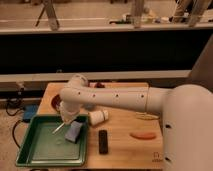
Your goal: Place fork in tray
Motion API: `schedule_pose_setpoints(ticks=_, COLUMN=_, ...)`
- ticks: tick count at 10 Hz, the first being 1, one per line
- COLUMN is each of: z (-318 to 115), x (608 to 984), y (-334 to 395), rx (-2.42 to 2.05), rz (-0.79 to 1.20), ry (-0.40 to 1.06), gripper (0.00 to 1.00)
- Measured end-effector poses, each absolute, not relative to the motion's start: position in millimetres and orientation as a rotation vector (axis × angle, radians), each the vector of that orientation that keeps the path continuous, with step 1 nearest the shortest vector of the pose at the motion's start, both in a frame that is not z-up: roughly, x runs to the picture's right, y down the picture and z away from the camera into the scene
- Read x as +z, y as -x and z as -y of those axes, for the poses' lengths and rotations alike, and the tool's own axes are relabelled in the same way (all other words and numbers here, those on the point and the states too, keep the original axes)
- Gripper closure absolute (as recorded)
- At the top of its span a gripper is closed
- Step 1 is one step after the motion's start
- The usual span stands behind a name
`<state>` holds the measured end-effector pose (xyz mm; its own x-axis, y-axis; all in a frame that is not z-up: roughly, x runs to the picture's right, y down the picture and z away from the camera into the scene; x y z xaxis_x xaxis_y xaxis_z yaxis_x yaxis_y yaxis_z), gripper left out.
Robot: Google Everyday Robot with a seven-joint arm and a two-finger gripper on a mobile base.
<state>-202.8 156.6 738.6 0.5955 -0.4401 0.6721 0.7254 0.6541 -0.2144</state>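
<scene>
Seemingly, the gripper (66,123) holds the fork (59,128) by one end above the tray's (31,156) far right part, though its fingers are hard to make out. Just beside it a blue block (73,132) rests inside the tray, which overhangs the worktop's (125,150) front left corner; a black bar (103,141) lies right of the tray, near the front edge

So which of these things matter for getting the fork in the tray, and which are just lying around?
For the job:
fork, over the tray
green tray
gripper, above the tray's far right corner

Lying about:
blue block, in the tray
black bar
white cup
orange piece
yellowish piece
</scene>
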Motion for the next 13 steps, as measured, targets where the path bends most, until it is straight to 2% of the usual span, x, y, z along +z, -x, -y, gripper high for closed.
schedule_pose_setpoints(ticks=1, z=-156.4, x=738.9, y=203.6, rx=-0.714, rz=0.624, ry=0.505, gripper=0.99)
schedule_pose_setpoints(ticks=3, z=-156.6, x=740.0, y=204.1, rx=-0.718, rz=0.63, ry=0.504, gripper=0.9)
schedule_pose_setpoints(ticks=4, z=-156.8, x=740.4, y=204.6, rx=-0.72, rz=0.634, ry=0.502, gripper=0.89)
schedule_pose_setpoints(ticks=13, z=-157.1, x=745.1, y=209.0, rx=-0.757, rz=0.663, ry=0.492, gripper=0.89)
